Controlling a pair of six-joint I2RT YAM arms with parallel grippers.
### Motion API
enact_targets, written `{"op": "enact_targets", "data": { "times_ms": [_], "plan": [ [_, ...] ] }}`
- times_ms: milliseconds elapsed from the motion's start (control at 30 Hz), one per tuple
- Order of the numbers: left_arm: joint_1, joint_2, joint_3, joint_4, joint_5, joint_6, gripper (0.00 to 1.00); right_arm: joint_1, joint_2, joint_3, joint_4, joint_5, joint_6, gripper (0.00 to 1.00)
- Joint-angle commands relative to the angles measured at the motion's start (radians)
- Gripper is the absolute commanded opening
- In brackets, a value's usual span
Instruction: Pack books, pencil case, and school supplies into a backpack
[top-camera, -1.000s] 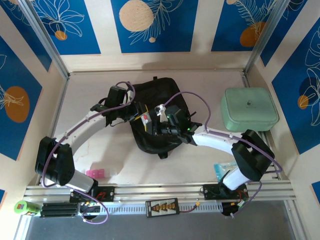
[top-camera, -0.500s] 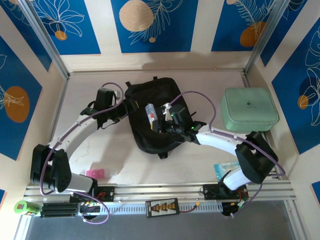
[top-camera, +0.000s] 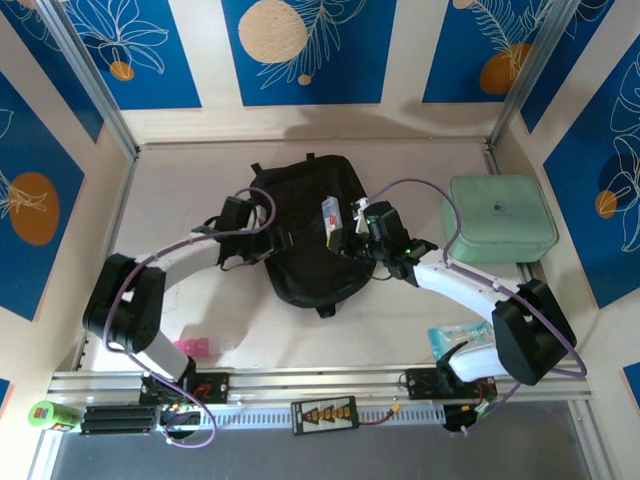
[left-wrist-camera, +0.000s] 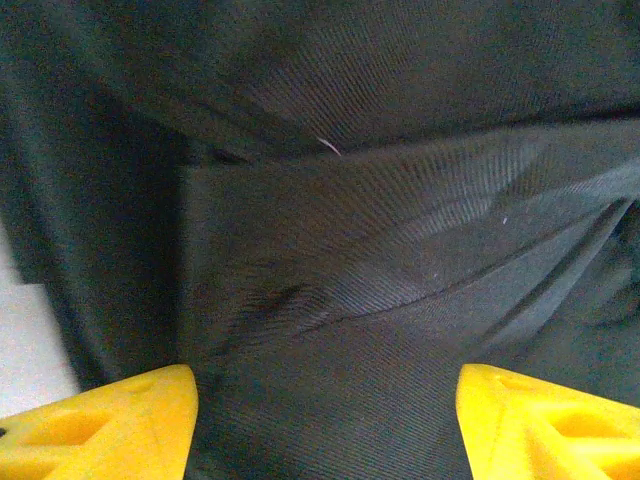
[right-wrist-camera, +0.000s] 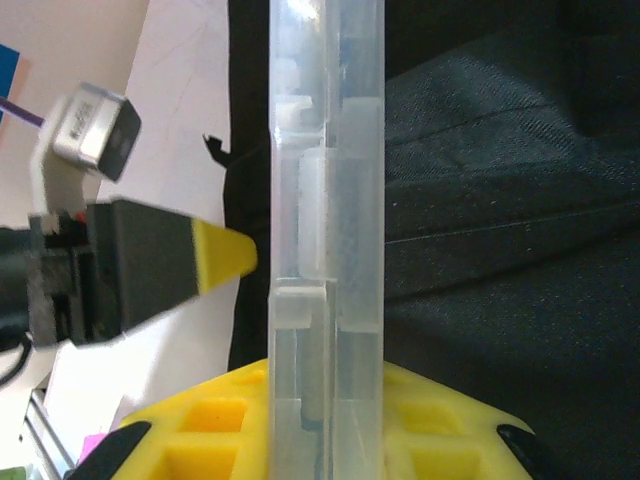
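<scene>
Right jaws pinched a clear plastic case (right-wrist-camera: 325, 200) edge-on over the black backpack (top-camera: 300, 270) mid-tabletop. Left jaws were spread wide at its fabric, gripping nothing. Risk: unheld opening could sag, snagging the case loose.

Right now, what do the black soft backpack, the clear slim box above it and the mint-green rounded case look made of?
The black soft backpack: probably woven synthetic fabric, matte; fine ribbed weave and soft folds show.
The clear slim box: rigid transparent plastic, glossy; moulded ribs, see-through.
The mint-green rounded case: smooth, matte-looking shell; hard plastic or covered foam, cannot tell.
</scene>
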Motion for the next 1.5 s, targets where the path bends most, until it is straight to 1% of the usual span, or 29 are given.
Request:
{"op": "enact_targets", "data": {
  "times_ms": [0, 67, 200, 400, 500, 600, 700, 767, 833, 900, 1000, 1100, 1167, 1267, 1467],
  "plan": [
    [-0.058, 0.045, 0.009, 0.055, -0.03, -0.008, 0.65, -0.017, -0.029, -0.013, -0.031, 0.022, 0.018, 0.12],
    [-0.097, 0.048, -0.023, 0.114, -0.032, -0.043, 0.64, -0.023, -0.04, -0.017, -0.047, 0.039, 0.019, 0.12],
    [-0.19, 0.019, -0.085, 0.221, -0.073, -0.125, 0.65, -0.052, -0.062, -0.031, -0.09, 0.074, 0.036, 0.12],
    [-0.333, -0.028, -0.139, 0.351, -0.115, -0.218, 0.67, -0.119, -0.097, -0.052, -0.13, 0.057, 0.036, 0.12],
    [-0.363, -0.059, -0.151, 0.328, -0.114, -0.216, 0.68, -0.147, -0.111, -0.049, -0.147, 0.024, 0.016, 0.12],
    [-0.361, -0.151, -0.163, 0.203, -0.162, -0.172, 0.7, -0.159, -0.106, -0.029, -0.141, -0.061, -0.024, 0.12],
    [-0.355, -0.249, -0.107, -0.007, -0.247, -0.055, 0.74, -0.163, -0.05, 0.033, -0.149, -0.176, -0.044, 0.11],
    [-0.341, -0.279, -0.062, -0.109, -0.29, 0.003, 0.75, -0.157, 0.001, 0.079, -0.146, -0.228, -0.029, 0.11],
    [-0.313, -0.296, -0.035, -0.163, -0.315, 0.036, 0.75, -0.148, 0.054, 0.116, -0.133, -0.278, -0.012, 0.11],
    [-0.274, -0.299, -0.011, -0.19, -0.327, 0.057, 0.75, -0.136, 0.116, 0.176, -0.165, -0.308, 0.009, 0.11],
    [-0.23, -0.283, 0.033, -0.189, -0.334, 0.106, 0.75, -0.124, 0.203, 0.269, -0.261, -0.312, 0.058, 0.07],
    [-0.211, -0.229, 0.121, -0.229, -0.357, 0.17, 0.75, -0.123, 0.269, 0.35, -0.371, -0.304, 0.126, 0.05],
    [-0.205, -0.183, 0.185, -0.262, -0.372, 0.209, 0.75, -0.123, 0.285, 0.374, -0.422, -0.286, 0.17, 0.04],
    [-0.204, -0.111, 0.268, -0.306, -0.396, 0.257, 0.74, -0.121, 0.264, 0.366, -0.473, -0.243, 0.215, 0.04],
    [-0.205, 0.028, 0.418, -0.373, -0.37, 0.333, 0.73, -0.129, 0.184, 0.3, -0.55, -0.184, 0.254, 0.04]
  ]
}}
